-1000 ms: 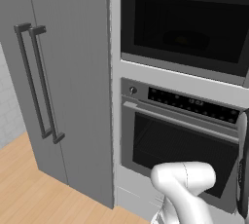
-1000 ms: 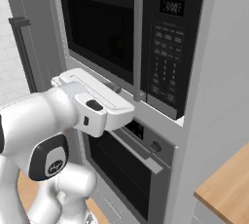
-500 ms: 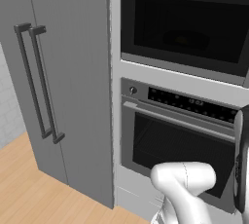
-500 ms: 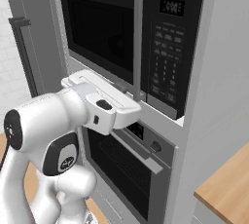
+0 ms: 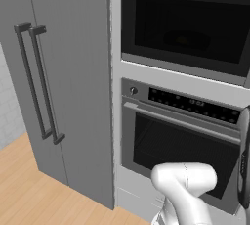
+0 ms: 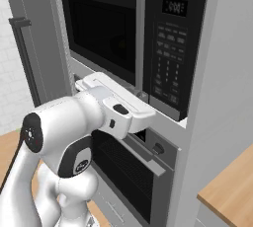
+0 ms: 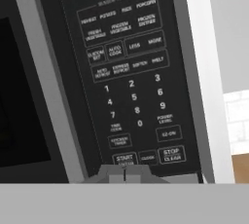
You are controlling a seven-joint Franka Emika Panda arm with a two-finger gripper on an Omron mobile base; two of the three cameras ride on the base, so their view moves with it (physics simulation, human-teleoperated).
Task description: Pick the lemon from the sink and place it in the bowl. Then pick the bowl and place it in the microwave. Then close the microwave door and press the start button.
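Hand view looks straight onto the microwave's (image 7: 97,72) control strip (image 7: 129,77), a black panel of labelled pads and number keys. The hand (image 7: 124,173) sits at the bottom of this view with its two tips pressed together, clenched on nothing, and the start button (image 7: 124,159) lies right at them, seemingly touched, though the contact itself is too blurred to be sure. The stop/clear pad (image 7: 171,154) is just to one side of the tips, and the number keys run beyond them up the panel. The microwave door (image 7: 22,86) is shut, its dark window lying on the other side of the hand, past the grey vertical door handle (image 7: 46,82). In the right base view the white arm (image 6: 64,127) reaches forward and the hand (image 6: 148,103) meets the lower edge of the control strip, with the oven (image 6: 128,171) directly beneath it. In the left base view, behind the door's window, the bowl (image 5: 185,40) shows faintly inside the microwave with a dim yellowish spot in it, probably the lemon (image 5: 183,39).
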